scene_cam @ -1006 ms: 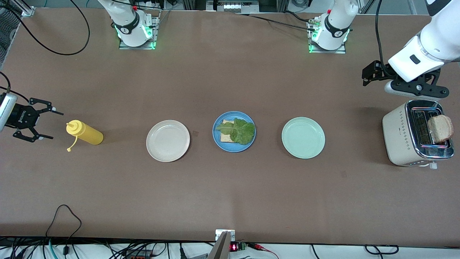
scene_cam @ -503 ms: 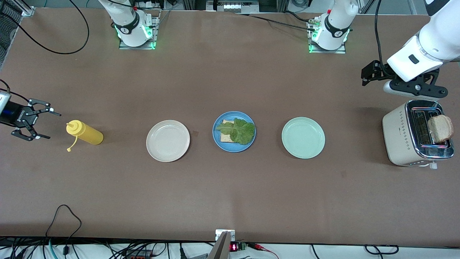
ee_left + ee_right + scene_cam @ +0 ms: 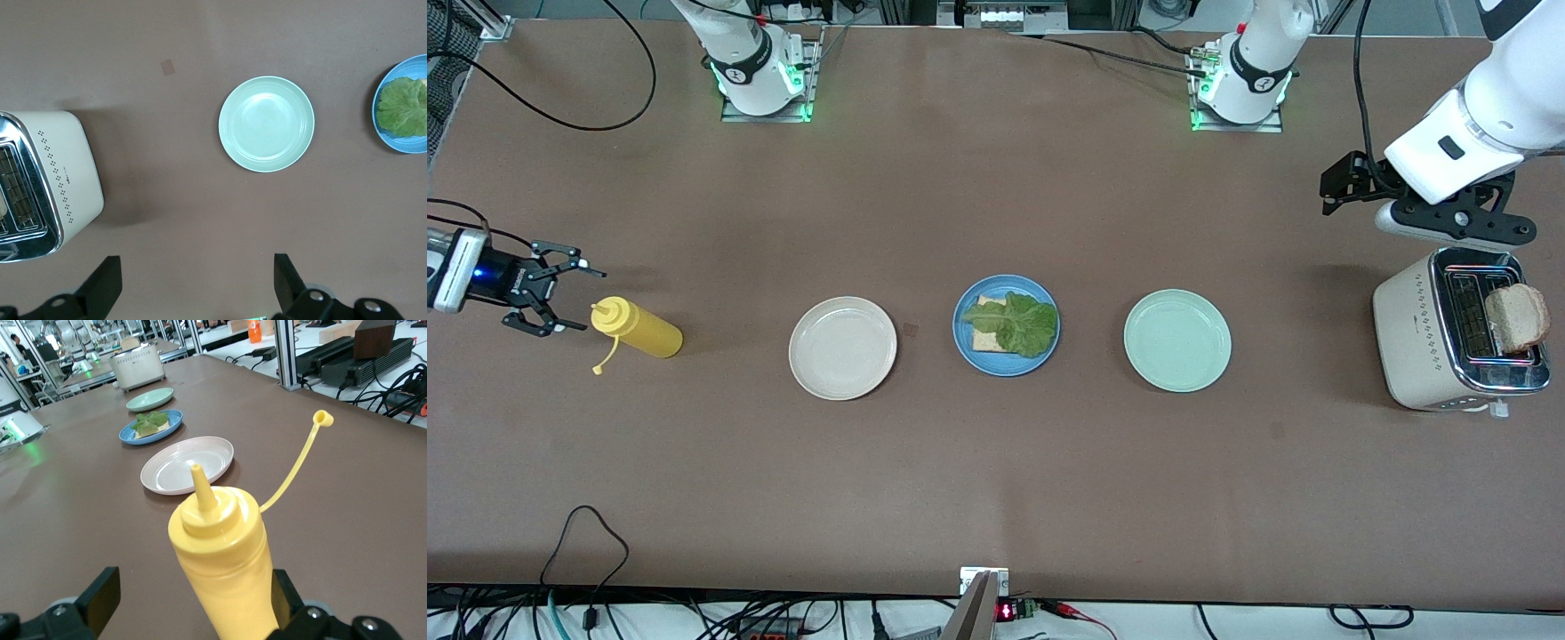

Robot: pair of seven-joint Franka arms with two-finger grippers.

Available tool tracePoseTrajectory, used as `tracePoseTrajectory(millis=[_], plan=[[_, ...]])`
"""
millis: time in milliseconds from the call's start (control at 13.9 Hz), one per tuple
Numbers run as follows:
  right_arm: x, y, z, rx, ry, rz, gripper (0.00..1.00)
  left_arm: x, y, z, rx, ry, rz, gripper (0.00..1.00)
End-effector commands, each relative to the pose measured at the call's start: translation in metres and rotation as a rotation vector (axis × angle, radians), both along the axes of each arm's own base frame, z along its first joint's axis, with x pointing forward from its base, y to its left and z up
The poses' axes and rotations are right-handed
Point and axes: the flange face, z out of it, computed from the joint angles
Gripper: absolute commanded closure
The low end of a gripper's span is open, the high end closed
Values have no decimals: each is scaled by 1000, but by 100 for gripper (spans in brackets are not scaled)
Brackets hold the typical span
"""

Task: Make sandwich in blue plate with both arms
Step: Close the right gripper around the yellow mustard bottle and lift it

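Observation:
The blue plate point(image 3: 1005, 369) sits mid-table and holds one bread slice point(image 3: 983, 340) with a green lettuce leaf point(image 3: 1021, 324) on top. A second bread slice point(image 3: 1519, 317) stands in the toaster point(image 3: 1414, 338) at the left arm's end. My left gripper point(image 3: 1343, 182) hangs open and empty over bare table beside the toaster; its wrist view looks down between its tips point(image 3: 197, 287). My right gripper point(image 3: 587, 300) is open at the right arm's end, its fingers still short of an upright yellow squeeze bottle point(image 3: 638, 328), which fills the right wrist view point(image 3: 227, 567).
A beige plate point(image 3: 842, 348) lies between the bottle and the blue plate. A pale green plate point(image 3: 1177, 340) lies between the blue plate and the toaster. The bottle's cap dangles on its strap point(image 3: 300, 460). Cables run along the table's edges.
My right gripper has moved in from the table's end toward the yellow bottle, and its fingers are still short of the bottle. The left arm has hardly shifted.

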Motion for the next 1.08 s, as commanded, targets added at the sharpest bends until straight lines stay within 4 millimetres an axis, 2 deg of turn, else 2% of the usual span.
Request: tracePoseTrajectory(millis=[0,287,359,503,862,1006], plan=[[-1,2,-9,46,-47,-24,0,6,-2,6,-13,-3,3,0],[0,7,-36,82,-147,-28,0,13,2,-3,-9,7,10,0],[1,8,-39,78,-211,-21,0,18,2,6,-13,-14,12,0],[-2,12,-49,90,-203,-25,0,26,3,6,-14,-17,14,0],[-5,19,-71,125,-172,-39,0,25,6,6,-15,-9,21,0],[-4,20,-73,131,-173,-41,0,25,-1,9,-18,-18,11,0]])
